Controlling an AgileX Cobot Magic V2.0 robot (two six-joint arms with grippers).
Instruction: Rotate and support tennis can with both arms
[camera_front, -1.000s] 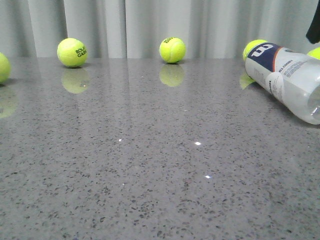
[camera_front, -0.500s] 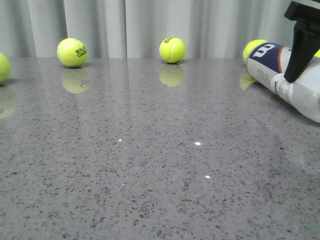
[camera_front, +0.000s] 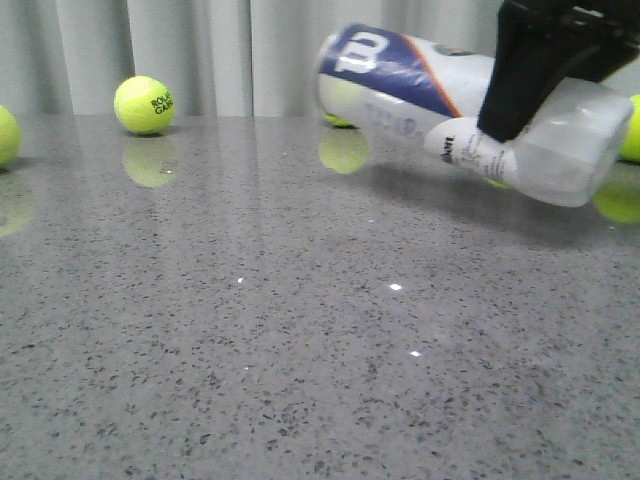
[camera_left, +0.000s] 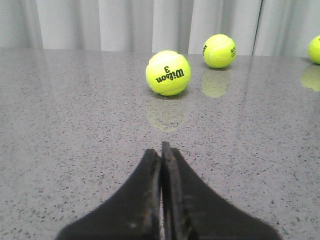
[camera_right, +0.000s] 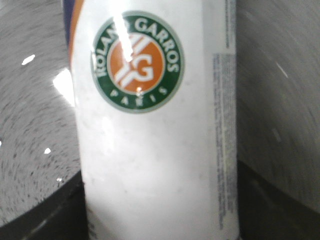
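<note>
The tennis can (camera_front: 400, 85) is off the table, near level, its navy W end up and to the left and its clear end down at the right. My right gripper (camera_front: 505, 125) is shut on its middle from above, one black finger across its front. In the right wrist view the can (camera_right: 150, 145) fills the frame between my two black fingers (camera_right: 35, 220), with the round Roland Garros emblem (camera_right: 137, 62) facing the camera. My left gripper (camera_left: 161, 150) is shut and empty, low over the table; it does not show in the front view.
Tennis balls lie on the grey speckled table (camera_front: 300, 330): one at the back left (camera_front: 145, 104), one at the left edge (camera_front: 5, 135), one partly behind the can (camera_front: 338, 120), one at the right edge (camera_front: 632, 128). Ahead of the left gripper lie a Wilson ball (camera_left: 168, 72) and others (camera_left: 219, 50). Curtains hang behind.
The right gripper came down onto the can lying at the right, closed on it, and lifted it up and to the left, off the table.
</note>
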